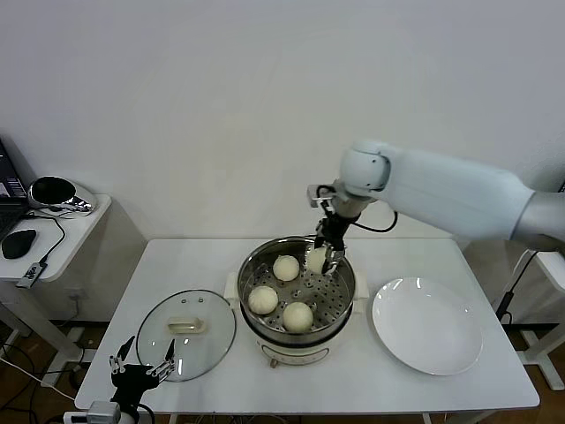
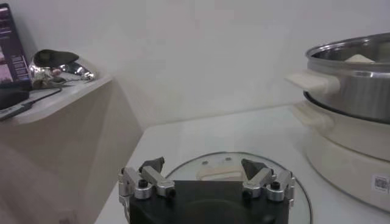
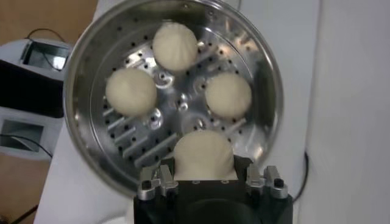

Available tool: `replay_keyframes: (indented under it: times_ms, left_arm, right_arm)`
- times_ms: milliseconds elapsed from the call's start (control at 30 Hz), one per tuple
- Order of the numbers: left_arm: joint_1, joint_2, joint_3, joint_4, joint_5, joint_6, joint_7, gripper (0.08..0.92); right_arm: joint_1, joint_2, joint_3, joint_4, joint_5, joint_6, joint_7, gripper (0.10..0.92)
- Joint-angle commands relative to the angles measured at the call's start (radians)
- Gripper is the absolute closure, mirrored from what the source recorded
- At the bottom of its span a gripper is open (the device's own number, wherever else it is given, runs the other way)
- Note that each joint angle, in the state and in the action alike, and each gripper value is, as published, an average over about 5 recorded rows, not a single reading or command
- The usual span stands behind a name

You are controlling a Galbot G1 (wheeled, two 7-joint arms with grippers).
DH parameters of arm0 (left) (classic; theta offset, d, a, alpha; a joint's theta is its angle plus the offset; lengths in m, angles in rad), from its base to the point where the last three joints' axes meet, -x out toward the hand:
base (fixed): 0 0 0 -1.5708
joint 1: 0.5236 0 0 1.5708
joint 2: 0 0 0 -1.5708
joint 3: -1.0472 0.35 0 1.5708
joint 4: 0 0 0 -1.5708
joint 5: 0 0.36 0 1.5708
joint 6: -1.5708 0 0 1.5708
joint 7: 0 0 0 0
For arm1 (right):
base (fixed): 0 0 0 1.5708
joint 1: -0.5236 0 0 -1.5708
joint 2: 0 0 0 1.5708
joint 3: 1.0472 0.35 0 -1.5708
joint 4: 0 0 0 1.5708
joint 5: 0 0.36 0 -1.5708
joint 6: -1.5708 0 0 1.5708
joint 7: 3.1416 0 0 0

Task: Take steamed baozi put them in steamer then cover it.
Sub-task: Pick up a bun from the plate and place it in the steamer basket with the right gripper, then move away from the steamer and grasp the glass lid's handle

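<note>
The steamer (image 1: 261,258) stands mid-table with three baozi lying on its perforated tray (image 3: 183,97): one at the back left (image 1: 285,268), one at the left (image 1: 262,299), one at the front (image 1: 297,316). My right gripper (image 1: 323,258) reaches down into the back right of the pot and is shut on a fourth baozi (image 3: 203,156), held just over the tray. The cover (image 1: 186,333), a glass lid with a cream handle (image 2: 219,172), lies flat on the table left of the steamer. My left gripper (image 1: 141,365) hangs open at the front table edge, just before the cover.
An empty white plate (image 1: 428,324) lies right of the steamer. A side table (image 1: 53,231) at the far left carries a shiny metal object (image 1: 55,192), a mouse and cables. A wall runs behind the table.
</note>
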Motion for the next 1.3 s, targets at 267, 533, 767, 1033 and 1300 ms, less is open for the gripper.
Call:
replay_keyframes:
  times_ms: [267, 533, 767, 1033, 1300]
  left_arm:
    - [-0.011, -0.005, 0.008, 0.001, -0.002, 0.002, 0.001, 0.177]
    - [-0.014, -0.005, 0.009, 0.007, -0.001, 0.002, 0.001, 0.177]
    - [-0.016, -0.007, 0.009, 0.010, 0.000, 0.003, 0.002, 0.177]
    - [-0.018, -0.013, 0.010, 0.004, 0.001, 0.007, 0.006, 0.177]
    - [-0.041, -0.028, 0.036, 0.036, -0.015, 0.009, -0.006, 0.177]
  right_arm:
    - [-0.078, 0.065, -0.043, -0.039, -0.094, -0.029, 0.035, 0.428]
    - [-0.088, 0.061, -0.037, -0.042, -0.106, -0.027, 0.027, 0.426]
    - [-0.067, 0.017, -0.021, -0.008, -0.088, -0.032, 0.030, 0.298]
    - [-0.067, -0.152, 0.143, 0.057, -0.059, -0.018, 0.045, 0.204]
    - [-0.233, -0.337, 0.506, 0.124, 0.051, 0.089, 0.247, 0.203]
